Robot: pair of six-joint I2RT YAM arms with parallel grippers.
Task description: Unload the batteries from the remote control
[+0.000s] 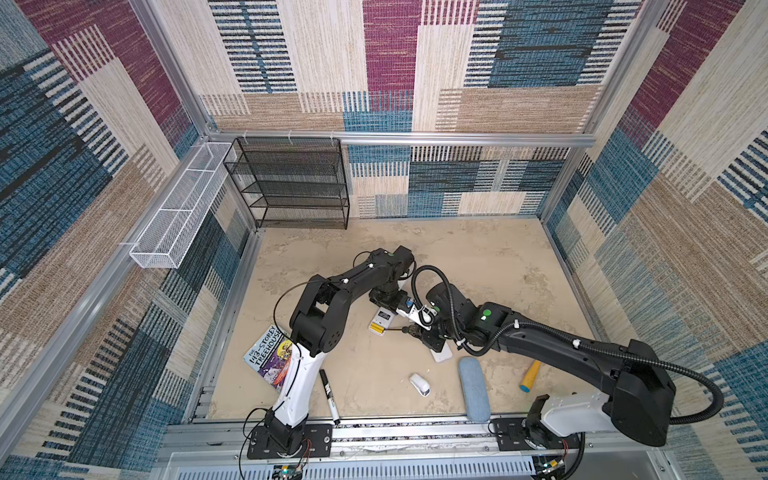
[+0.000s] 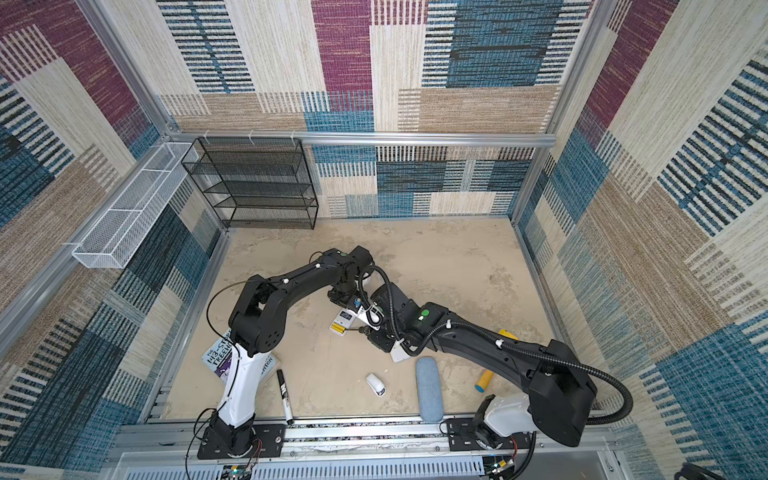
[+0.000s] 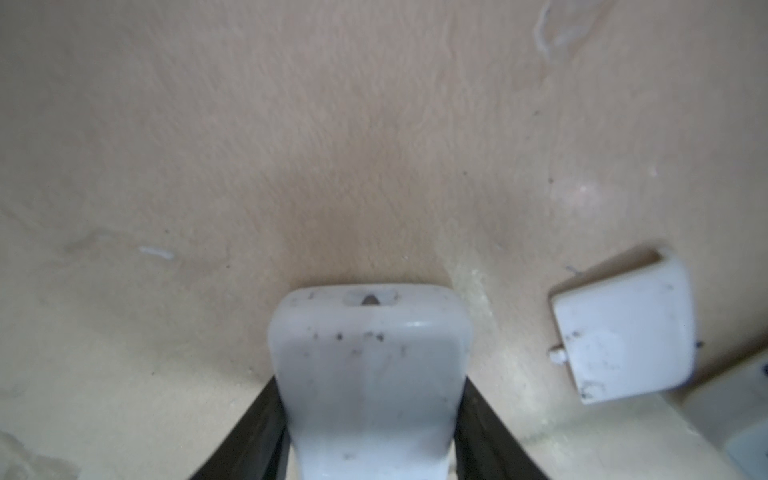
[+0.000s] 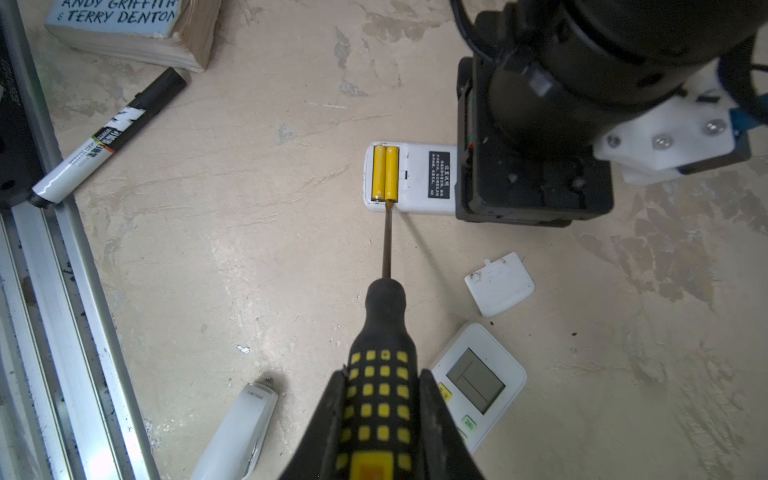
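The white remote control [image 4: 419, 178] lies back up on the beige floor, its compartment uncovered. Two yellow batteries [image 4: 384, 172] sit side by side in it, seen in a top view as batteries [image 1: 377, 329]. My left gripper [image 3: 370, 415] is shut on the remote control [image 3: 370, 365], one black finger against each side. My right gripper [image 4: 384, 386] is shut on a black screwdriver [image 4: 384, 332] with yellow squares on its handle. The blade tip touches the near end of the batteries. In both top views the two grippers meet mid-floor, left gripper [image 1: 388, 305] and right gripper [image 1: 417, 332].
The loose white battery cover [image 4: 498, 284] lies beside the remote. Nearby lie a second white remote with a display [image 4: 478, 386], a white pen-like gadget [image 4: 241, 432], a black marker [image 1: 329, 397], a book [image 1: 270, 357], a blue case [image 1: 473, 388] and a yellow-handled scraper [image 1: 530, 376]. A black mesh rack [image 1: 291, 183] stands at the back wall.
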